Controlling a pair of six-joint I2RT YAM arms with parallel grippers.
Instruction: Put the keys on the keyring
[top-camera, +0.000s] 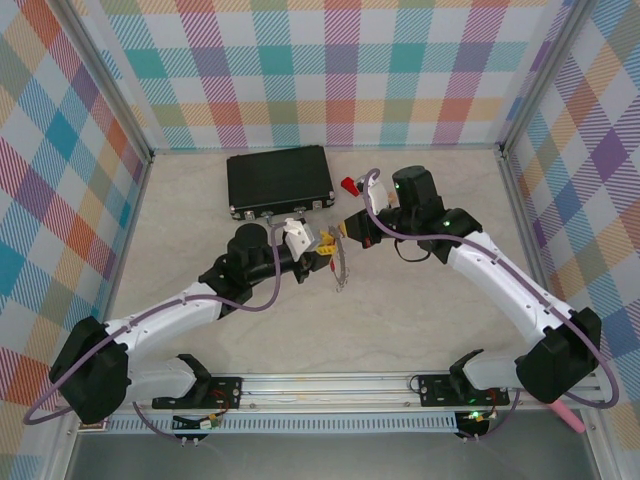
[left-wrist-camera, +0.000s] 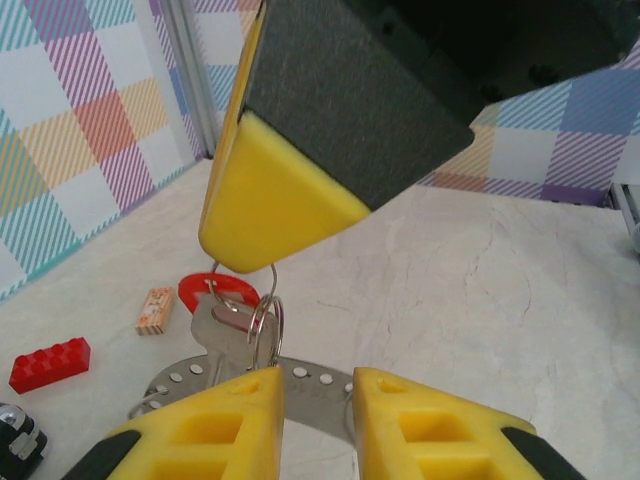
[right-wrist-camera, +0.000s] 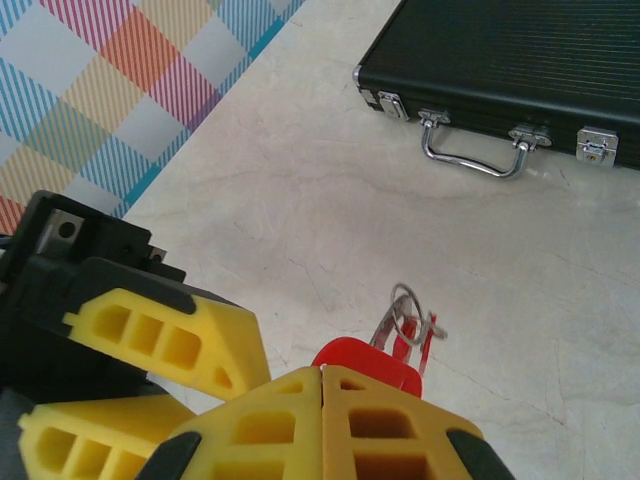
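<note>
On my overhead feed both arms meet at the middle of the frame, just below the black case (top-camera: 280, 180). The right gripper (top-camera: 352, 228) is clenched on a key (right-wrist-camera: 365, 360). In its wrist view the two yellow fingers (right-wrist-camera: 270, 420) press flat together and the key's red head pokes out just past their tips, with a few small wire rings (right-wrist-camera: 410, 320) touching it on the upper right. The left wrist view shows the same key (left-wrist-camera: 218, 335) at centre-left, hanging under the right gripper's yellow fingertip (left-wrist-camera: 265, 205), red head up and silver blade down. The keyring (left-wrist-camera: 310, 390), a silver band with holes along it, lies across the bottom of that frame in the narrow gap between the left gripper's (left-wrist-camera: 318, 400) fingers. I cannot tell whether they are pinching it or only flanking it. From above, the keyring (top-camera: 340, 268) is a thin silver strip just below the two gripper tips. A red block (left-wrist-camera: 50, 362) and a small wooden piece (left-wrist-camera: 155, 310) lie on the table at lower left of the left wrist view, well apart from the key.
</note>
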